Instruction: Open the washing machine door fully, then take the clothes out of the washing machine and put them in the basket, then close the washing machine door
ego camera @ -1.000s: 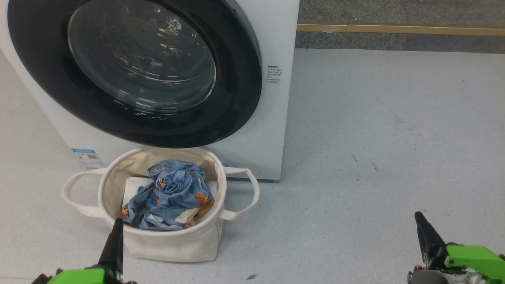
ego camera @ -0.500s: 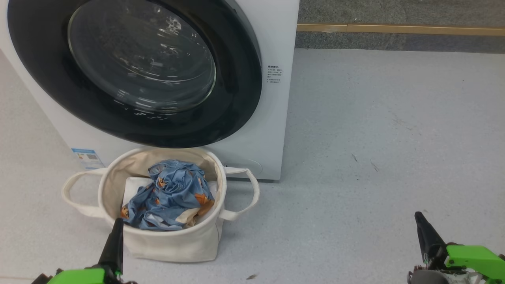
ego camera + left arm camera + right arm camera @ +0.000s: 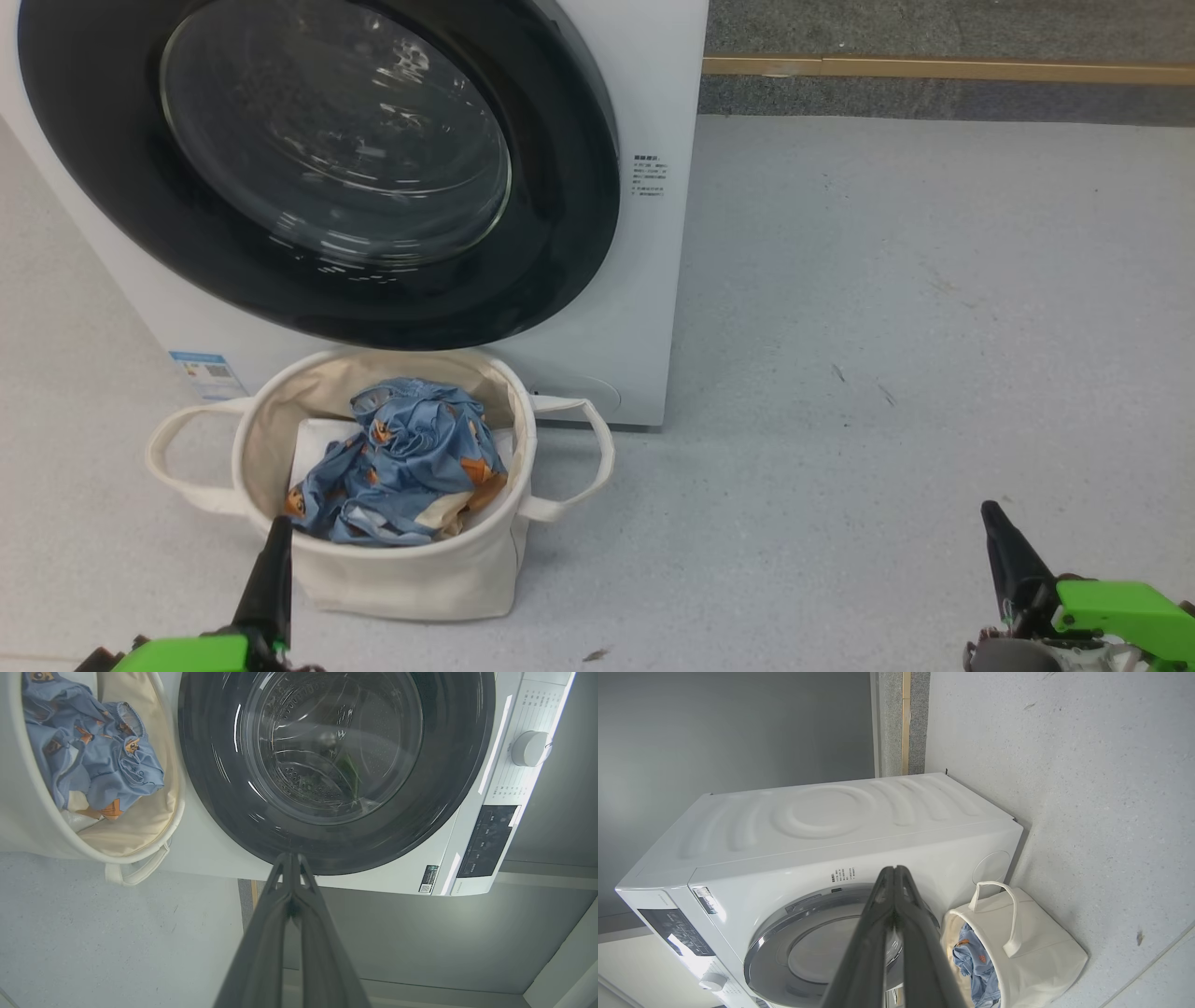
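The white washing machine (image 3: 653,280) stands at the upper left, its round black-rimmed door (image 3: 317,168) slightly ajar, a little off its front. Through the door glass (image 3: 327,742) I see the steel drum. Right below the door the cream basket (image 3: 411,579) sits on the floor with the blue printed clothes (image 3: 401,462) crumpled inside it, over a white sheet. My left gripper (image 3: 277,525) is shut and empty, its tip at the basket's near rim. My right gripper (image 3: 988,510) is shut and empty, low over bare floor far to the right. The wrist views show each pair of fingers (image 3: 292,891) (image 3: 894,891) pressed together.
Grey speckled floor (image 3: 887,327) stretches to the right of the washer. A wooden strip (image 3: 943,68) runs along the back wall base. The washer's control panel and knob (image 3: 530,749) are on its upper front.
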